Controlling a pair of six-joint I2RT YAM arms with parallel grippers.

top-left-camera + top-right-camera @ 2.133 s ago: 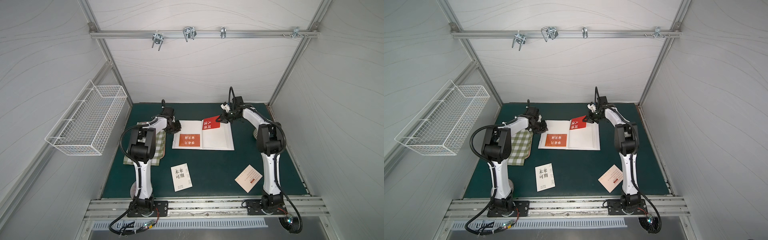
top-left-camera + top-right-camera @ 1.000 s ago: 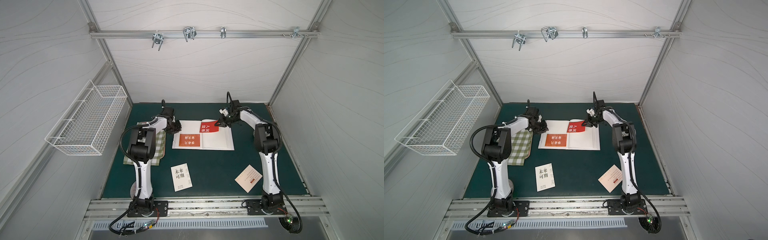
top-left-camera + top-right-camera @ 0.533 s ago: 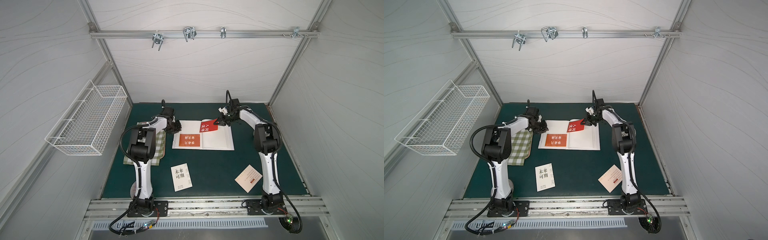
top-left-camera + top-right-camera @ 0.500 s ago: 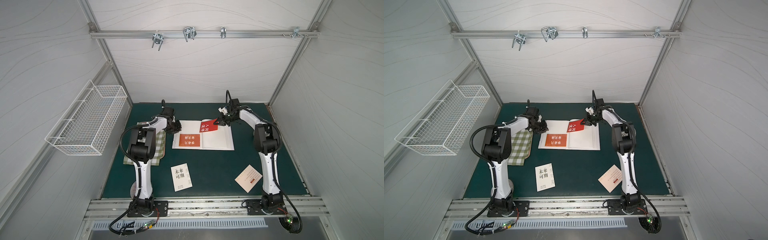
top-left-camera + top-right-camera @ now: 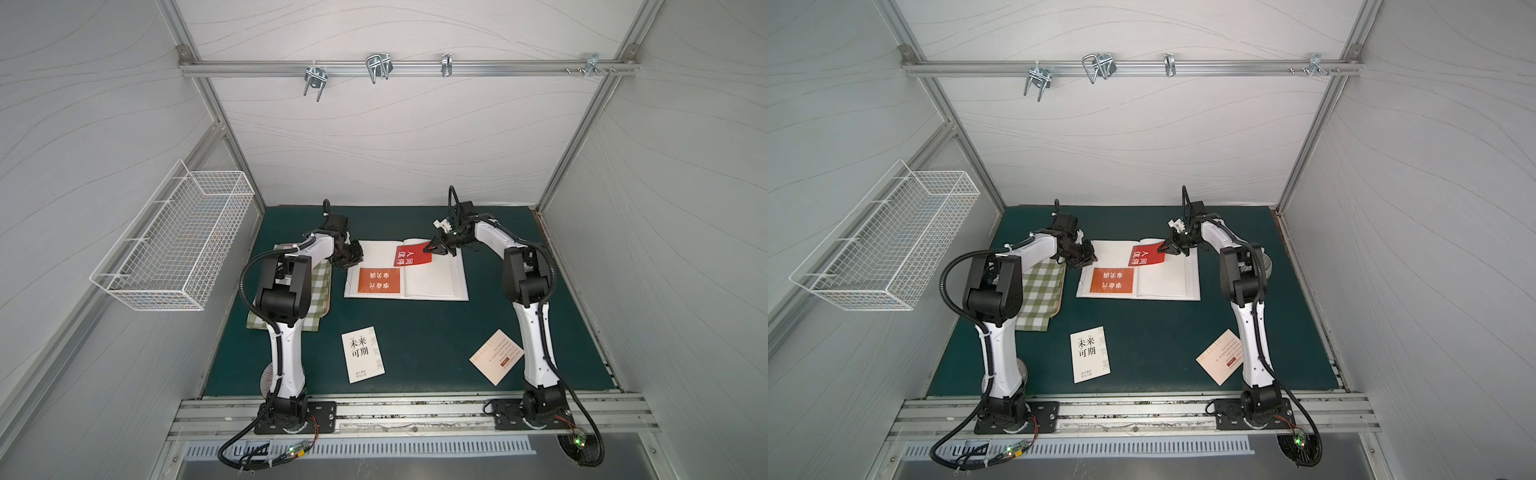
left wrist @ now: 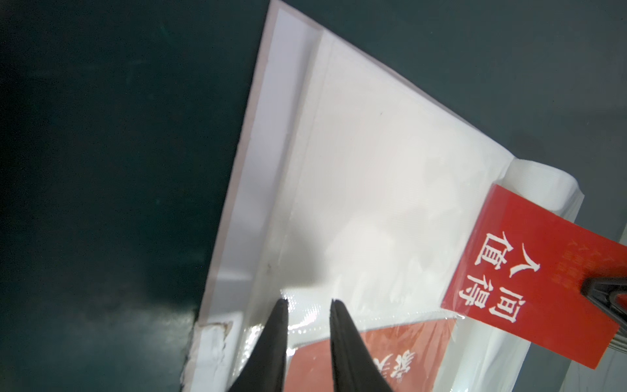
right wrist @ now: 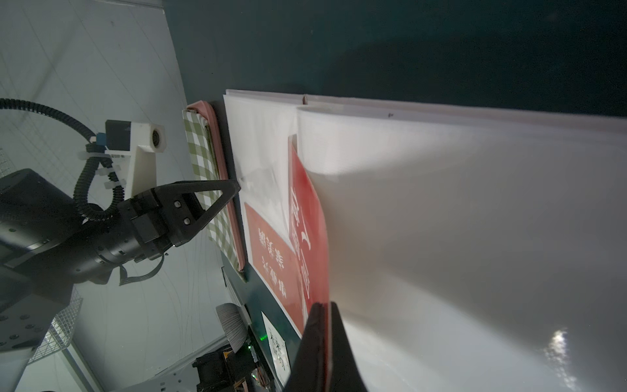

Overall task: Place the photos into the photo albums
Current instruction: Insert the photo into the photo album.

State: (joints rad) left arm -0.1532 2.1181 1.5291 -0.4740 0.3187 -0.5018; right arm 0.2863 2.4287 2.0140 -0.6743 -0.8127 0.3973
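Moved since two seconds ago: the red card (image 5: 409, 256), now lower and a little nearer the spine of the photo album (image 5: 436, 282); the right arm has come in with it.

Right pincer (image 5: 428, 249): pressed together on the far right corner of the red card. In the right wrist view the tips (image 7: 327, 305) clamp its edge, and the card (image 7: 307, 237) stands tilted beside a curled white page.

Left pincer (image 5: 358, 253): jaws slightly spread, nothing between them. In the left wrist view the tips (image 6: 308, 302) are at the clear sleeve near the outer edge of the left page; contact cannot be told.

Photo album: open flat on the green tabletop (image 5: 424, 332), far centre, between the two arms.

Orange card (image 5: 379, 281): inside a sleeve on the near half of the left page.

White card (image 5: 362, 359), black characters: flat on the tabletop, near centre, well apart from the album.

Cream card (image 5: 496, 356): flat, turned at an angle, just beside the right arm's lower link.

Green-and-white checked flat item (image 5: 318, 291): left of the album, partly under the left arm.

Wire basket (image 5: 174, 245): mounted on the left wall.
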